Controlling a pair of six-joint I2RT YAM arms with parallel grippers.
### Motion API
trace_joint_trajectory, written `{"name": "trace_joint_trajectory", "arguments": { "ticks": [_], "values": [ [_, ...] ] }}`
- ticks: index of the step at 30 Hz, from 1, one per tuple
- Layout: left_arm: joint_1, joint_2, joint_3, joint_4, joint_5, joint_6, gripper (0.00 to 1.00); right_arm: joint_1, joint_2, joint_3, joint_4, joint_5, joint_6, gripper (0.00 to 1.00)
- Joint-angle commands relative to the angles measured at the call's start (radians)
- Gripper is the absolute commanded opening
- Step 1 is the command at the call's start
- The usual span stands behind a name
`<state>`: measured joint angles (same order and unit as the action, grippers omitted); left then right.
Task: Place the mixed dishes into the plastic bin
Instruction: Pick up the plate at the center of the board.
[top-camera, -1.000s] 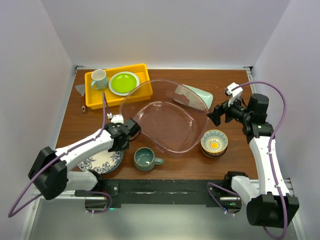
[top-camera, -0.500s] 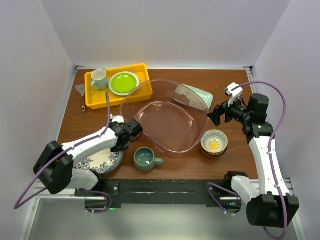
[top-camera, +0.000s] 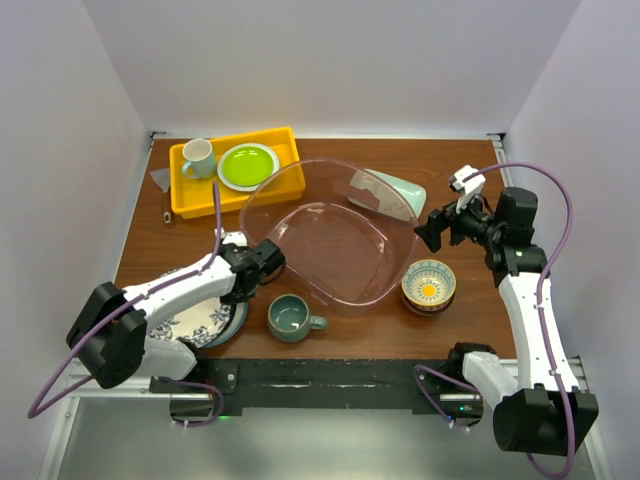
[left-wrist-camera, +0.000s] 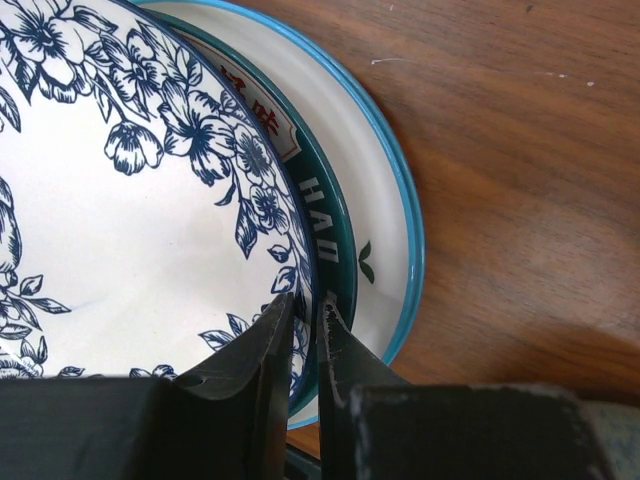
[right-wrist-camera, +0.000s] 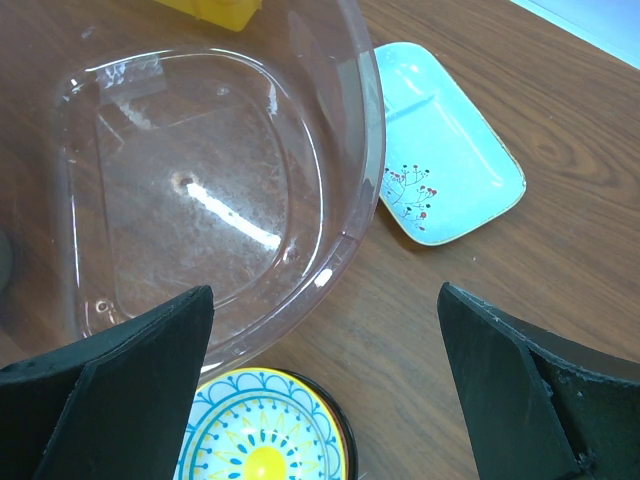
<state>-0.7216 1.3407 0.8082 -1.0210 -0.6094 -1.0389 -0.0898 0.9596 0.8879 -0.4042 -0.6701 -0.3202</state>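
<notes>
– Plastic bin (top-camera: 262, 195), clear with a faint pink tint: where was it entered?
– Item one. It stood at the middle of the wooden table (top-camera: 150, 240), the largest thing on it.
– Dishes around it?
– Item two, a pale-green divided tray (right-wrist-camera: 450, 150), lay at the bin's far right side, one edge tucked under the rolled rim. Item three, a yellow-inside bowl (top-camera: 429, 284), sat nested in a dark bowl just beside the bin's near right corner. Item four, a grey-green mug (top-camera: 290, 318), stood upright near the bin's near side, handle to the right. Item five, a stack of plates (left-wrist-camera: 385, 200), lay at the near left, with a blue-flowered top plate (left-wrist-camera: 120, 230) over a teal-rimmed one and a light-blue-rimmed one.
– Grippers?
– The left gripper (left-wrist-camera: 303, 305) was low at the stack's right edge, jaws drawn nearly together and pinching the top plate's rim between them. The right gripper (right-wrist-camera: 322, 296) hung above the bin's right side, jaws spread wide, holding nothing.
– Other stock?
– A yellow tray (top-camera: 190, 205) at the far left held a lime-green plate (top-camera: 247, 165) and a pale mug (top-camera: 198, 158).
</notes>
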Motion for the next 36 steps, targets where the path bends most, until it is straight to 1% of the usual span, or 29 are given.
{"name": "trace_joint_trajectory", "arguments": {
  "ticks": [1,4,8,13,17,20,25,30,32,33,34,36],
  "values": [
    [0.002,-0.003,0.022,-0.05,-0.07,-0.01,0.17,0.007,-0.019,0.014,0.021,0.012,-0.017,0.98],
    [0.007,0.018,0.019,-0.039,-0.072,0.002,0.18,0.007,-0.021,0.013,0.021,0.014,-0.017,0.98],
    [0.017,0.046,0.019,-0.037,-0.067,0.008,0.23,0.007,-0.022,0.014,0.019,0.014,-0.017,0.98],
    [0.024,0.069,0.02,-0.039,-0.067,0.008,0.25,0.009,-0.025,0.016,0.018,0.012,-0.017,0.98],
    [0.028,0.081,0.025,-0.051,-0.072,-0.001,0.3,0.009,-0.028,0.016,0.015,0.01,-0.017,0.98],
    [0.03,0.109,0.028,-0.054,-0.073,-0.001,0.38,0.01,-0.028,0.017,0.015,0.009,-0.017,0.98],
    [0.034,0.159,0.032,-0.06,-0.076,-0.003,0.39,0.01,-0.03,0.017,0.013,0.007,-0.017,0.98],
    [0.04,0.167,0.037,-0.06,-0.082,0.0,0.36,0.009,-0.028,0.017,0.013,0.006,-0.016,0.98],
    [0.042,0.17,0.039,-0.063,-0.085,-0.001,0.31,0.01,-0.025,0.017,0.016,0.006,-0.016,0.98],
    [0.042,0.169,0.039,-0.065,-0.087,-0.004,0.28,0.012,-0.027,0.017,0.015,0.006,-0.016,0.98],
    [0.042,0.169,0.042,-0.07,-0.089,-0.004,0.19,0.012,-0.027,0.017,0.015,0.004,-0.016,0.98],
    [0.042,0.161,0.045,-0.082,-0.101,-0.022,0.12,0.012,-0.025,0.017,0.015,0.004,-0.016,0.98]
  ]
}}
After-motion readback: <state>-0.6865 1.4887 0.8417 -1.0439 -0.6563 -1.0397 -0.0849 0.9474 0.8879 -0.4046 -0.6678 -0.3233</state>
